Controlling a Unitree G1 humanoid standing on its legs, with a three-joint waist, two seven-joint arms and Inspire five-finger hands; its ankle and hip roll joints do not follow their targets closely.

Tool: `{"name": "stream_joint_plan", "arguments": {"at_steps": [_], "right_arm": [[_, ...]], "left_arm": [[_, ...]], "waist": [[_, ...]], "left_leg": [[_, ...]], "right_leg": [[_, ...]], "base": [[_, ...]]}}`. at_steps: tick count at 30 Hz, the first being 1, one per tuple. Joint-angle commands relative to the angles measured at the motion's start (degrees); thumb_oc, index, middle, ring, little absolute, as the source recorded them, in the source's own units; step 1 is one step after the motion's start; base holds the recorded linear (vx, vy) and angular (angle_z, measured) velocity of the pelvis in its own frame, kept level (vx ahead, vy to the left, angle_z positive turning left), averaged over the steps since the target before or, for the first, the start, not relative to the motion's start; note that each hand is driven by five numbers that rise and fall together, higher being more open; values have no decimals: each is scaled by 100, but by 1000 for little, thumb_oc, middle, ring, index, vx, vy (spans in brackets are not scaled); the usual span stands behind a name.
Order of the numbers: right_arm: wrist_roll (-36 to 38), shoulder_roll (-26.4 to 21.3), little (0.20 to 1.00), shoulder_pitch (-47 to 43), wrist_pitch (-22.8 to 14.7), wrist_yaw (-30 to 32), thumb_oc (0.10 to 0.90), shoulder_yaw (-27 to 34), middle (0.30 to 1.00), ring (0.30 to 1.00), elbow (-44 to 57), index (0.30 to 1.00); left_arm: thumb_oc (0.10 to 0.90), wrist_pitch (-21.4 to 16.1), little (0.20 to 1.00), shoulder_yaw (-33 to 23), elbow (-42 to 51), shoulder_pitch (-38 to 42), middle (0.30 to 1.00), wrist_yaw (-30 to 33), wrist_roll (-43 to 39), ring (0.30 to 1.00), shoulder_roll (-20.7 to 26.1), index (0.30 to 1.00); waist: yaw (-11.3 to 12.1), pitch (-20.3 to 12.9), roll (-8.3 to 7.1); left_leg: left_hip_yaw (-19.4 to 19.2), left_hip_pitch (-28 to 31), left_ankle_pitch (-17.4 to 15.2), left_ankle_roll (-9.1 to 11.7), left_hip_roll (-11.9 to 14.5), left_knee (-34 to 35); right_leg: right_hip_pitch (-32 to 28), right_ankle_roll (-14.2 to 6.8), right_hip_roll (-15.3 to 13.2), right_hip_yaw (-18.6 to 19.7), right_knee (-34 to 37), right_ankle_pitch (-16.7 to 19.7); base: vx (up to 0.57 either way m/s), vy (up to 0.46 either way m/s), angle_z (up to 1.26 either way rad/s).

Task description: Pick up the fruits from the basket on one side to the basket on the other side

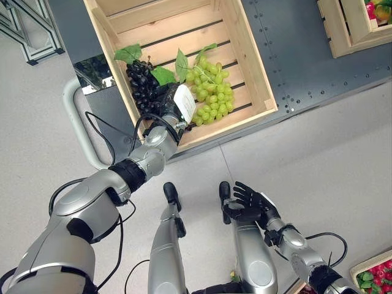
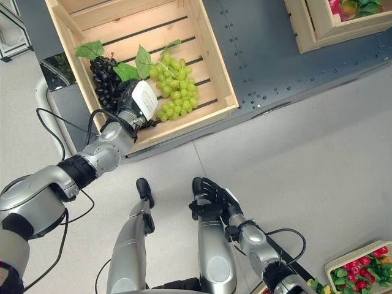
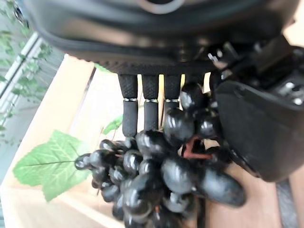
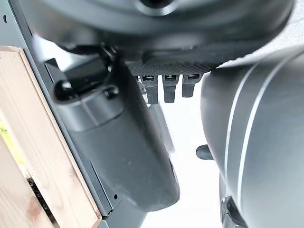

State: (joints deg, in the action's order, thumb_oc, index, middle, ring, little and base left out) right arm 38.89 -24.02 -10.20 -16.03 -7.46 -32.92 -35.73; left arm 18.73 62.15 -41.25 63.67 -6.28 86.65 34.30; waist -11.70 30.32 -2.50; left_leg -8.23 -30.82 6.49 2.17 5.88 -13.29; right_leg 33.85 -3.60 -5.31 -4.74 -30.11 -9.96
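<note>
Left arm stretched forward into the wooden crate (image 1: 260, 92), left hand (image 1: 173, 101) down on the black grapes (image 1: 141, 82) — fingers (image 3: 130, 111) and thumb curled round the bunch, per the left wrist view. Bunch's long axis runs front-to-back along the crate's left wall, leaf (image 1: 127, 54) at the far end. Green grapes (image 1: 213, 92) lie just beside, right of the hand. Right hand (image 1: 248, 202) is held up in front of the body, fingers spread, holding nothing. Second crate (image 1: 343, 33) sits far right on the worktop (image 1: 294, 55) — a fruit tray (image 2: 361, 269) shows bottom right.
</note>
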Motion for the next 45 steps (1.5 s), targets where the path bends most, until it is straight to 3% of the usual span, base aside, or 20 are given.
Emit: {"name": "stream_joint_plan", "arguments": {"at_steps": [1, 5, 8, 13, 19, 21, 22, 23, 29, 30, 32, 33, 34, 35, 36, 45], "right_arm": [[155, 1, 900, 51, -432, 34, 800, -134, 900, 900, 378, 900], [135, 8, 900, 63, -451, 21, 800, -124, 900, 900, 376, 900], [118, -1, 900, 51, -414, 60, 800, -104, 900, 900, 399, 900], [73, -13, 900, 136, -391, 142, 800, -64, 900, 900, 492, 900], [6, -7, 900, 264, -486, 286, 800, -2, 900, 900, 600, 900], [-17, 14, 900, 330, -528, 448, 800, 46, 900, 900, 706, 900], [-22, 15, 900, 324, -531, 454, 800, 49, 900, 900, 709, 900], [-34, 39, 900, 360, -572, 566, 800, 85, 900, 900, 755, 900], [-152, 84, 900, 495, -658, 785, 800, 292, 900, 900, 936, 900], [-225, 107, 900, 548, -652, 831, 800, 335, 900, 900, 991, 900], [-251, 115, 900, 594, -641, 860, 800, 379, 900, 900, 1042, 900], [-311, 139, 900, 651, -644, 928, 800, 450, 900, 900, 1109, 900], [-330, 139, 900, 665, -649, 950, 800, 466, 900, 900, 1129, 900], [-390, 138, 900, 760, -697, 1041, 800, 569, 900, 900, 1229, 900], [-458, 140, 900, 809, -726, 1074, 800, 650, 900, 900, 1282, 900], [-1086, 140, 900, 1247, -676, 1715, 800, 1563, 900, 900, 2410, 900]], "left_arm": [[400, 560, 300, -701, -230, 343, 300, 739, -393, 300, 351, 300], [400, 465, 300, -831, -520, 312, 300, 1701, -982, 300, 350, 300], [400, 246, 300, -979, -793, 284, 300, 2924, -1859, 300, 442, 300], [400, -13, 300, -1278, -876, 144, 300, 4098, -2900, 300, 551, 300], [400, -694, 300, -2000, -673, -174, 300, 5677, -4114, 300, 649, 300], [400, -1161, 300, -2448, -296, -447, 300, 6164, -4432, 300, 653, 300], [400, -1168, 300, -2470, -282, -452, 300, 6162, -4431, 300, 654, 300], [400, -1585, 300, -2708, -65, -607, 300, 6311, -4659, 300, 640, 300], [400, -2199, 300, -3197, 985, -1215, 300, 6541, -5062, 300, 618, 300], [400, -2650, 300, -3386, 1190, -1412, 300, 6614, -5339, 300, 548, 300], [400, -2895, 300, -3541, 1347, -1563, 300, 6590, -5601, 300, 478, 300], [400, -3277, 300, -3711, 1484, -1733, 300, 6567, -5935, 300, 351, 300], [400, -3395, 300, -3762, 1515, -1780, 300, 6550, -6009, 300, 323, 300], [400, -3784, 300, -3987, 1776, -2028, 300, 6360, -6237, 300, 176, 300], [400, -3936, 300, -4080, 1988, -2160, 300, 6228, -6458, 300, 98, 300], [400, -4855, 300, -4744, 3238, -3578, 300, 4451, -9433, 300, -1101, 300]], "waist": [[17, -53, -174], [31, -53, -169], [60, -53, -138], [100, -53, -104], [194, -53, -62], [270, -53, -61], [267, -53, -61], [313, -53, -58], [442, -74, -65], [473, -125, -71], [484, -201, -73], [501, -276, -84], [505, -290, -85], [524, -382, -101], [533, -433, -114], [581, -989, -233]], "left_leg": [[-56, -321, -818, 106, 30, -1118], [-32, -273, -805, 105, 15, -1104], [-12, -211, -765, 112, -6, -1052], [13, -106, -731, 104, -39, -949], [88, 73, -700, 106, -101, -812], [107, 238, -686, 95, -141, -684], [110, 235, -670, 93, -145, -669], [118, 341, -657, 93, -160, -579], [174, 779, -628, 90, -226, -252], [179, 923, -633, 88, -241, -146], [188, 1003, -602, 87, -257, -33], [207, 1120, -586, 81, -273, 76], [210, 1152, -584, 79, -276, 103], [218, 1325, -573, 72, -276, 253], [228, 1410, -562, 69, -280, 338], [239, 2300, -586, -25, -300, 988]], "right_leg": [[-431, 20, 103, 47, 1435, 930], [-470, 33, 115, 56, 1411, 914], [-526, 47, 116, 54, 1433, 925], [-611, 62, 118, 63, 1476, 927], [-770, 93, 140, 72, 1538, 907], [-916, 94, 135, 39, 1610, 900], [-912, 95, 132, 34, 1618, 911], [-1006, 89, 135, 16, 1679, 919], [-1408, 75, 136, -41, 1891, 927], [-1531, 61, 132, -51, 1960, 920], [-1604, 59, 136, -58, 2041, 938], [-1703, 50, 140, -50, 2109, 946], [-1729, 48, 140, -53, 2125, 947], [-1882, 36, 144, -71, 2220, 950], [-1958, 29, 147, -75, 2280, 963], [-2718, -95, 169, -67, 2731, 1020]], "base": [[0, 0, 0], [0, 0, 0], [0, 0, 0], [0, 0, 0], [0, 0, 0], [0, 0, 0], [0, 0, 0], [0, 0, 0], [5, -3, 3], [12, -3, 5], [28, -7, 6], [36, -10, 7], [56, -20, 11], [55, -22, 10], [54, -24, 7], [69, -31, -1]]}}
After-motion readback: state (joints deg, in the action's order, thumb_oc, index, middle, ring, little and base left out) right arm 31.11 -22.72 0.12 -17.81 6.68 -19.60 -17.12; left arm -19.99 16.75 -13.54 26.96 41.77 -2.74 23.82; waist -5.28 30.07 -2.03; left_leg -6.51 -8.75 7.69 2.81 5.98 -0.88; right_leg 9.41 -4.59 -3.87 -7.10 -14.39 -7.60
